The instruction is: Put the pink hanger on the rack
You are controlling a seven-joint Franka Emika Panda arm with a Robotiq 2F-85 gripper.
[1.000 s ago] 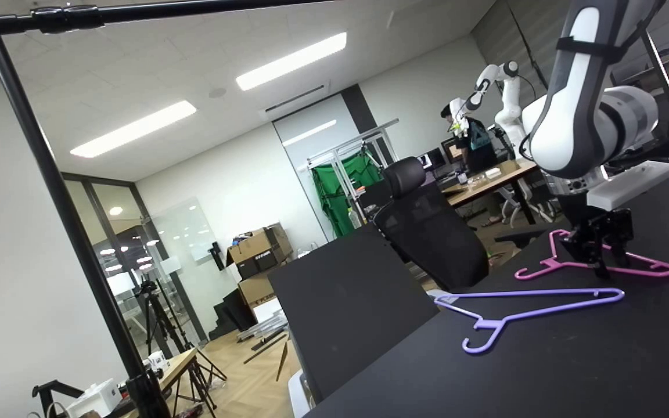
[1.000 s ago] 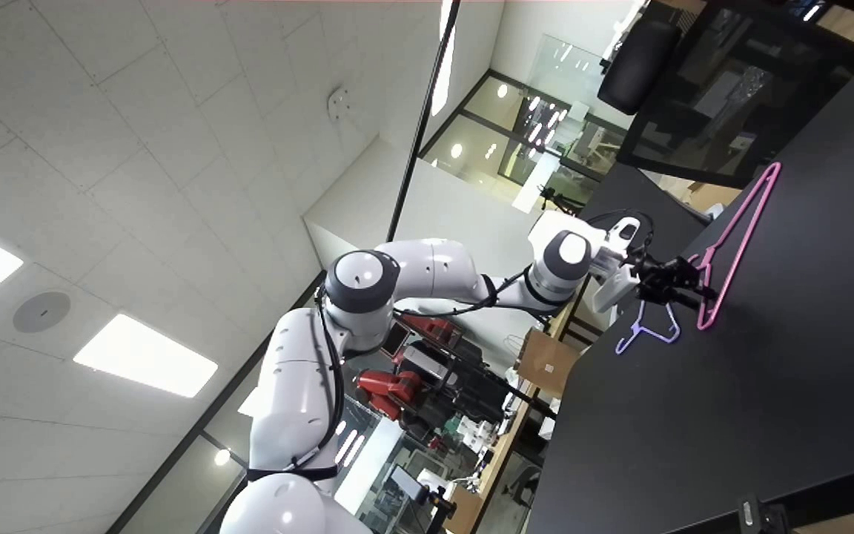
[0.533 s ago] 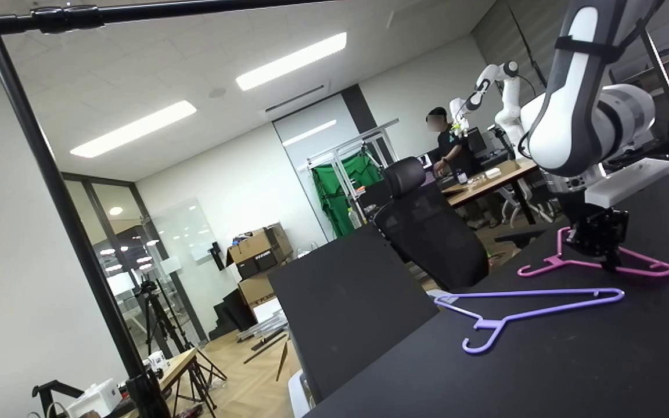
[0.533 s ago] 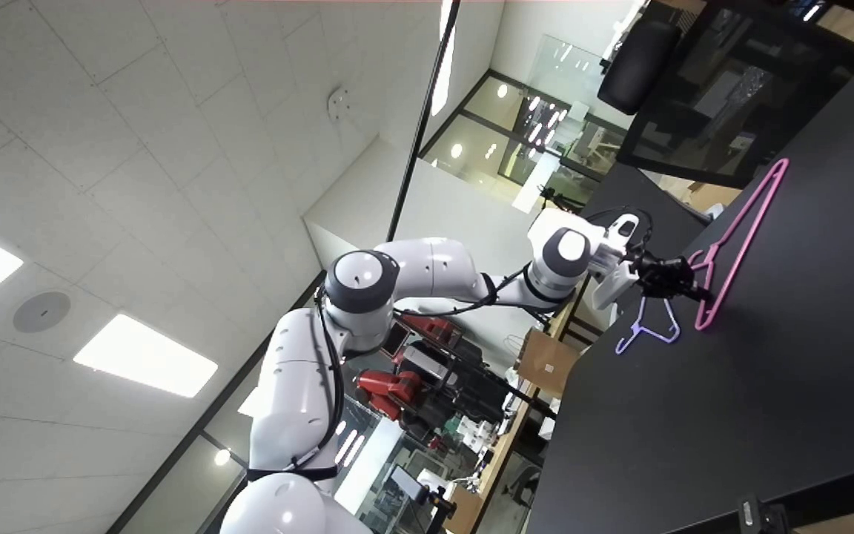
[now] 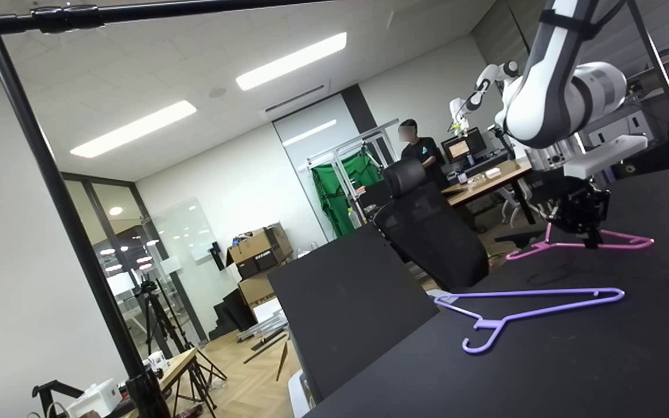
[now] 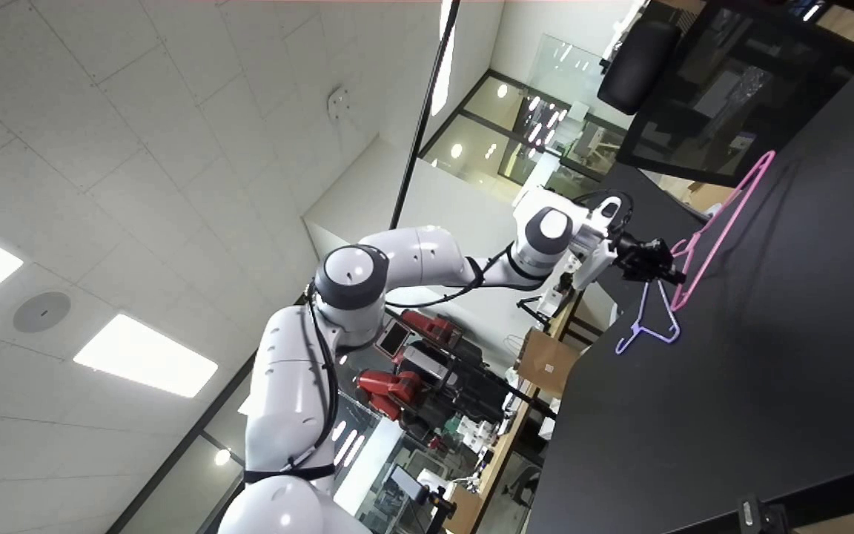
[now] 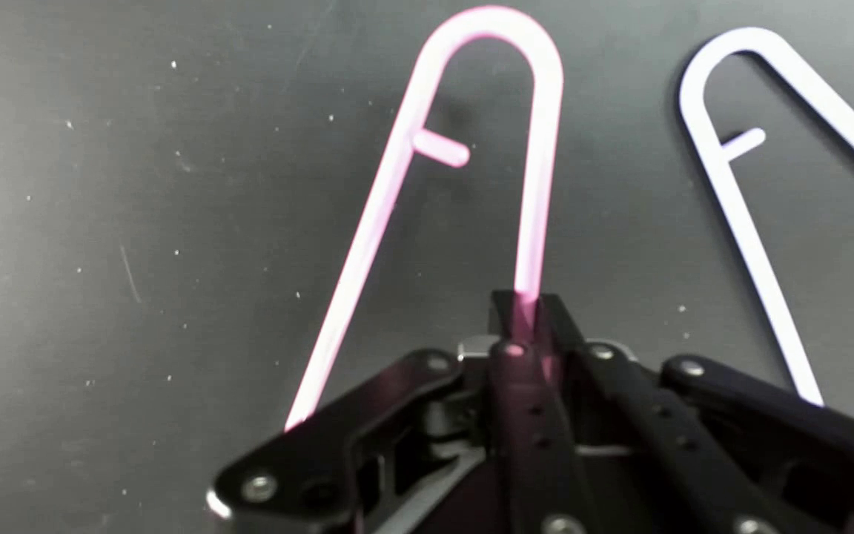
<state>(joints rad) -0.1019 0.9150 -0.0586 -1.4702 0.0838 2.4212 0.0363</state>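
A bright workroom opened up behind the black bench [image 5: 520, 383], a mesh-backed chair [image 5: 436, 238] standing past its far edge. Above that bench, the gripper [image 7: 530, 310] was pinching one slanting arm of the pink hanger [image 5: 567, 245], not far from a rounded end; the wrist view showed the bar running in between the fingers [image 7: 501, 317]. So the grasp was done. The pink hanger also seemed slightly clear of the bench: in the wrist view the purple hanger [image 7: 740, 222] near it had a close dark shadow, and it had none. The carry to the rack [image 5: 64, 200], the turn and the hanging were left.

The pink hanger looked roughly level rather than upright. In an exterior view its long axis ran aslant, from the far end [image 6: 769, 156] at upper right, past the gripper, to lower left. In an exterior view the hook [image 5: 525, 254] pointed to picture left, the side where the rack stood, well apart from it. The rack's top bar [image 5: 154, 10] was high above the bench. To hang it, I judged, the hook would have to be swung upward and set over that bar.
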